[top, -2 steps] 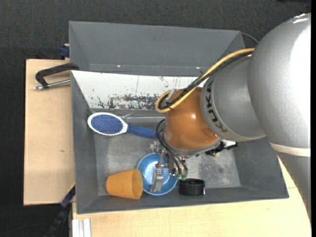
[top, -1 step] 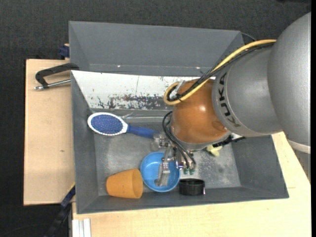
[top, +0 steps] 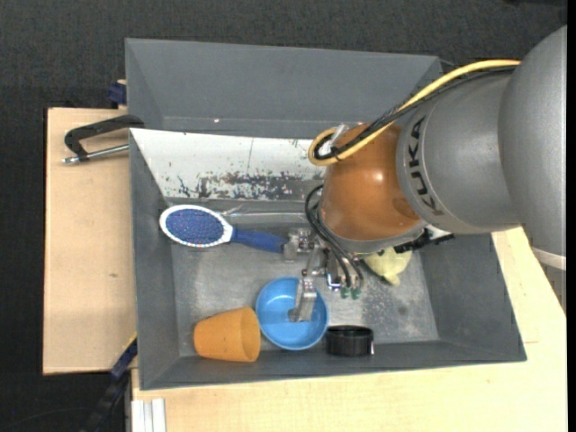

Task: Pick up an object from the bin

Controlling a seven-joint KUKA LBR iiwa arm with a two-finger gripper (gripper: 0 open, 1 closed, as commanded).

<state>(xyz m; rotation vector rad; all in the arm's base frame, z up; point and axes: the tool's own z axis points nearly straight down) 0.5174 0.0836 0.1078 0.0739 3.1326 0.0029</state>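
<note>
My gripper (top: 304,306) reaches down from under the orange cover into the front middle of the bin. Its fingertips sit over the inside of a blue bowl (top: 281,327), at the bowl's right part. An orange cup (top: 228,336) lies on its side just left of the bowl, touching it. A small black ring-shaped cap (top: 349,341) lies right of the bowl near the front wall. A blue oval hairbrush (top: 207,228) with a blue handle lies behind the bowl, its handle pointing toward the gripper.
A pale yellow object (top: 389,265) peeks out under the arm at the right. The arm and its orange cover hide the bin's right centre. Bare floor lies between the brush and the bowl.
</note>
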